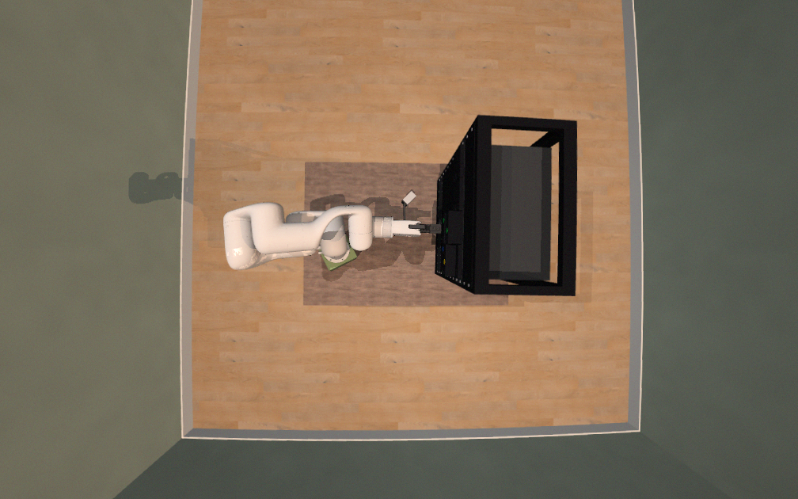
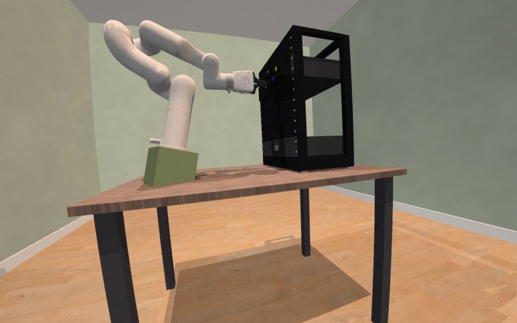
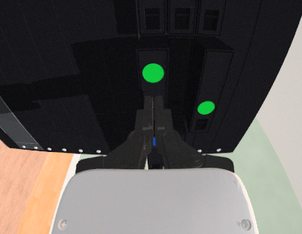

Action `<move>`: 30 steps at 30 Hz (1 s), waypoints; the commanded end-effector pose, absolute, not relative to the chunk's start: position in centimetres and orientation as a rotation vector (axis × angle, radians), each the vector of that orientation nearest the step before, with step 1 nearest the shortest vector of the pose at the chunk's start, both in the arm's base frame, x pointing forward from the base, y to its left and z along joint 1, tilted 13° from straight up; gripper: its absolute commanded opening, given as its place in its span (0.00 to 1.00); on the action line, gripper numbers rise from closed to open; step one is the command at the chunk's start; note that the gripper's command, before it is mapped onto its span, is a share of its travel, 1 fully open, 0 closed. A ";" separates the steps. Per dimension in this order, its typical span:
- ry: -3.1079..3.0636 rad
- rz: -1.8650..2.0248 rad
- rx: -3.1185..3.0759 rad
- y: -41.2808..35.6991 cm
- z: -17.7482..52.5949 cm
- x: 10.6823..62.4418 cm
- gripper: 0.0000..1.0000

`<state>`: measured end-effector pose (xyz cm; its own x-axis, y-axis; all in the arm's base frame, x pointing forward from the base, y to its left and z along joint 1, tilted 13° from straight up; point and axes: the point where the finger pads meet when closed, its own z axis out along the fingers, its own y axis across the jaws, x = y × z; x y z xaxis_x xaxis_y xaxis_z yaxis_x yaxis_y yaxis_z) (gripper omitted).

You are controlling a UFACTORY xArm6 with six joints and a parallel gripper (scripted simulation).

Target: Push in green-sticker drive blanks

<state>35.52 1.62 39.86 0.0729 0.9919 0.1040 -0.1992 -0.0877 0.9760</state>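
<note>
The black rack (image 2: 306, 99) stands on the table with the storage chassis high in its front. In the side view the chassis front shows a green sticker (image 2: 267, 72), a yellow sticker (image 2: 275, 68), a blue sticker (image 2: 273, 78) and a second green sticker (image 2: 265, 85). My gripper (image 2: 257, 85) is shut and empty, pointing level at the second green one. In the wrist view the fingertips sit just under a blank with a green sticker (image 3: 153, 72); I cannot tell whether they touch it. Another green-stickered blank (image 3: 206, 107) stands out to its right. The gripper also shows in the overhead view (image 1: 434, 228).
The arm's green base block (image 2: 170, 165) sits on the table left of the rack. A lower unit with a dark front panel (image 2: 279, 147) fills the rack's bottom. A small white tag (image 1: 408, 197) shows beside the wrist.
</note>
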 end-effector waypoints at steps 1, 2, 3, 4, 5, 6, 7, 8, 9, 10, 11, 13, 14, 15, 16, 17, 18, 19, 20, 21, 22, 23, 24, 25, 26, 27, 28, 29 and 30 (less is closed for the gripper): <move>0.953 1.307 1.166 1.6 40.1 35.9 0.00; 0.953 1.307 1.166 1.6 40.1 35.9 0.00; 0.953 1.307 1.166 1.6 40.1 35.9 0.00; 0.953 1.307 1.166 1.6 40.1 35.9 0.00; 0.953 1.307 1.166 1.6 40.1 35.9 0.00; 0.953 1.307 1.166 1.6 40.1 35.9 0.00; 0.953 1.307 1.166 1.6 40.1 35.9 0.00; 0.953 1.307 1.166 1.6 40.1 35.9 0.00; 0.953 1.307 1.166 1.6 40.1 35.9 0.00; 0.953 1.307 1.166 1.6 40.1 35.9 0.00; 0.953 1.307 1.166 1.6 40.1 36.0 0.00; 0.953 1.307 1.166 1.6 40.1 36.0 0.00; 0.953 1.307 1.166 1.6 40.2 36.1 0.00; 0.953 1.307 1.166 1.5 40.2 36.3 0.00; 0.953 1.307 1.166 1.5 40.2 36.4 0.00; 0.953 1.307 1.166 1.5 40.2 36.6 0.00; 0.953 1.307 1.166 1.5 40.3 36.7 0.00; 0.953 1.307 1.166 1.5 40.3 36.8 0.00; 0.953 1.307 1.166 1.5 40.3 36.8 0.00; 0.953 1.307 1.166 1.5 40.3 36.8 0.00; 0.953 1.307 1.166 1.5 40.3 36.8 0.00; 0.953 1.307 1.166 1.5 40.3 36.8 0.00; 0.953 1.307 1.166 1.5 40.3 36.8 0.00; 0.953 1.307 1.166 1.5 40.3 36.8 0.00; 0.953 1.307 1.166 1.5 40.3 36.8 0.00; 0.953 1.307 1.166 1.5 40.3 36.8 0.00; 0.953 1.307 1.166 1.5 40.3 36.9 0.00; 0.953 1.307 1.166 1.5 40.3 36.9 0.00; 0.953 1.307 1.166 1.5 40.3 36.9 0.00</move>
